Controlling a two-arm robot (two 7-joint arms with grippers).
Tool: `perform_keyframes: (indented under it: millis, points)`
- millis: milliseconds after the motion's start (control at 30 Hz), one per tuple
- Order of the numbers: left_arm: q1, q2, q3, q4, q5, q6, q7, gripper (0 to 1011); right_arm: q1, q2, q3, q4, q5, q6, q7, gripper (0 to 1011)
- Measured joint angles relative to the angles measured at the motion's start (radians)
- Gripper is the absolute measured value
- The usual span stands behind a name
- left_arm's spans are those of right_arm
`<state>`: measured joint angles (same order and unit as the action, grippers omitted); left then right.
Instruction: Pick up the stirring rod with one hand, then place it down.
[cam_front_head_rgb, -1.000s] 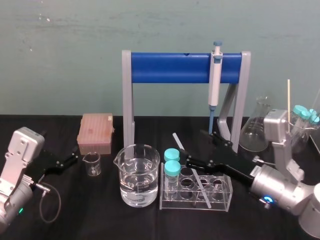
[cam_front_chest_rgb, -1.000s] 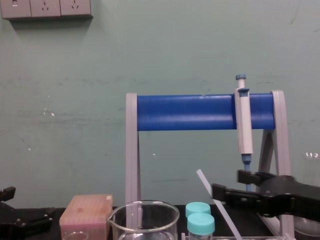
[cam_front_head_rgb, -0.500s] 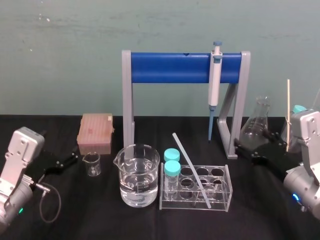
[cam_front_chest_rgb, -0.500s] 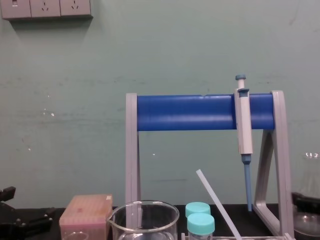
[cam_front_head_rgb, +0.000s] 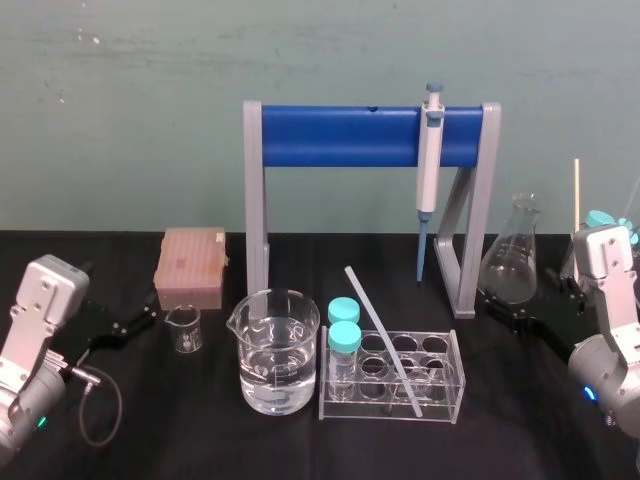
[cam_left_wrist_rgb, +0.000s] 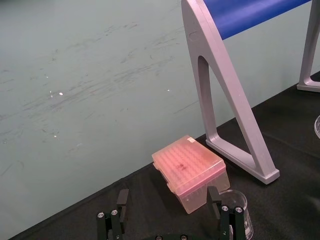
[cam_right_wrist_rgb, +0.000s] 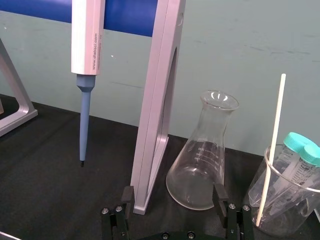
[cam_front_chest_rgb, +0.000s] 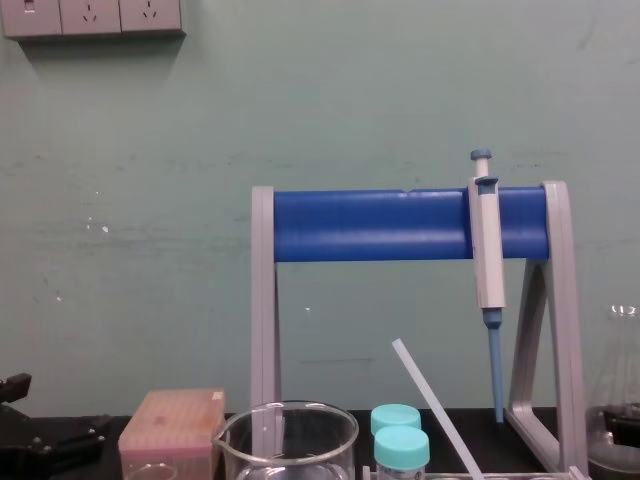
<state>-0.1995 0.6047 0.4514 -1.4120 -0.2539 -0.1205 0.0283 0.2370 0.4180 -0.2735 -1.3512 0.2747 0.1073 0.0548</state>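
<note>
The stirring rod (cam_front_head_rgb: 382, 338), thin and translucent white, leans in the clear test tube rack (cam_front_head_rgb: 452, 392) with its top end tilted back and left; its upper part also rises behind the teal caps (cam_front_chest_rgb: 428, 395). My right gripper (cam_front_head_rgb: 505, 310) rests off to the right of the rack, just in front of the conical flask (cam_front_head_rgb: 512, 258). In the right wrist view its fingers (cam_right_wrist_rgb: 127, 196) stand wide apart with nothing between them. My left gripper (cam_front_head_rgb: 140, 322) rests open at the far left, facing the pink tip box (cam_left_wrist_rgb: 192, 167).
A water-filled beaker (cam_front_head_rgb: 275, 350) stands left of the rack, with a small beaker (cam_front_head_rgb: 184, 328) farther left. Two teal-capped tubes (cam_front_head_rgb: 343, 335) sit in the rack. A grey pipette (cam_front_head_rgb: 430, 150) hangs on the blue-barred stand (cam_front_head_rgb: 340, 135). A beaker with capped tubes and a wooden stick (cam_right_wrist_rgb: 272, 150) stands far right.
My right gripper has pulled back from the rack to the right, toward the flask, still open. The stirring rod stays leaning in the rack. The left arm has not moved.
</note>
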Motion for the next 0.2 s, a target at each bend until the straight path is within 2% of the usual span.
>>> perform_keyframes:
  millis: [200]
  points:
    - [0.000, 0.000, 0.000, 0.000, 0.000, 0.000, 0.000, 1000, -0.002, 0.002, 0.000, -0.003, 0.001, -0.002, 0.000, 1003]
